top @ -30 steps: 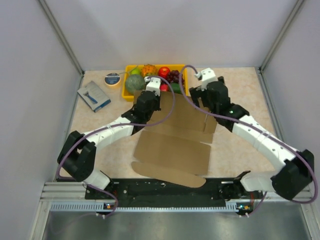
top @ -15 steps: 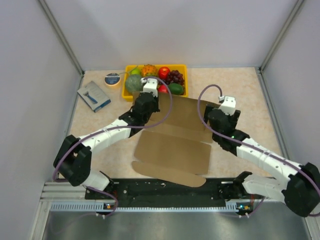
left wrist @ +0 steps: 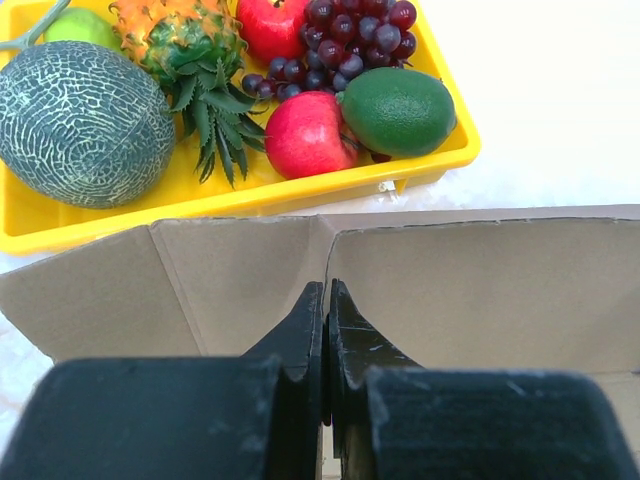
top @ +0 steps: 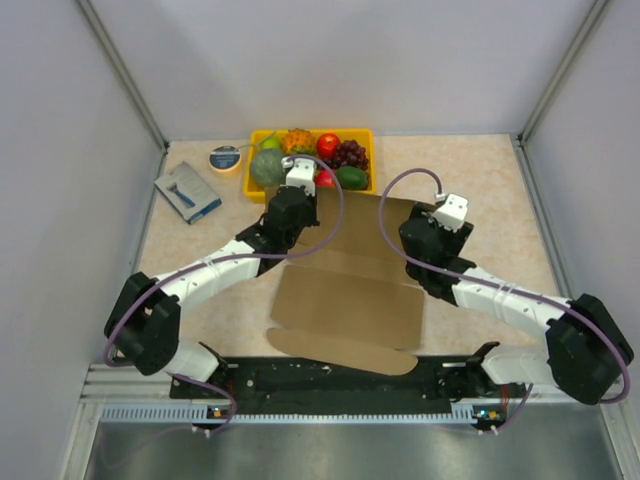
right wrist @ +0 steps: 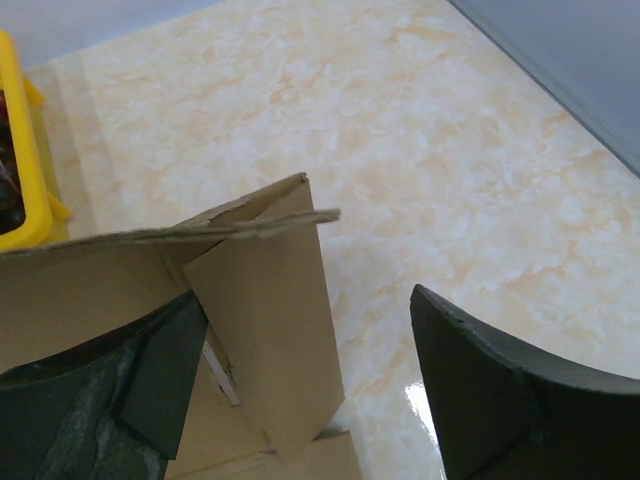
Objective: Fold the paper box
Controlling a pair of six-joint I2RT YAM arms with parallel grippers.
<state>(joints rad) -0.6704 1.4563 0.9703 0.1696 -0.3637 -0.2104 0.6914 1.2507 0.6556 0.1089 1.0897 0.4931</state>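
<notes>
The paper box (top: 350, 300) is a brown cardboard sheet lying half-formed mid-table, its far wall (left wrist: 480, 290) raised. My left gripper (top: 296, 205) is over the far left part; in the left wrist view its jaws (left wrist: 327, 292) are shut, tips against the raised wall at a crease. At the box's right edge sits my right gripper (top: 418, 238). In the right wrist view it (right wrist: 305, 292) is open, its fingers (right wrist: 150, 380) standing either side of an upright side flap (right wrist: 265, 330) without touching it.
A yellow fruit tray (top: 310, 132) stands just behind the box, its near rim (left wrist: 250, 195) close to the raised wall. A blue-and-grey packet (top: 187, 192) and a tape roll (top: 225, 158) lie at the far left. Bare marbled tabletop (right wrist: 450, 150) lies right of the flap.
My right arm has swung from beside the tray back toward me to the box's right edge, and its jaws have narrowed slightly. My left gripper stays shut at the far wall.
</notes>
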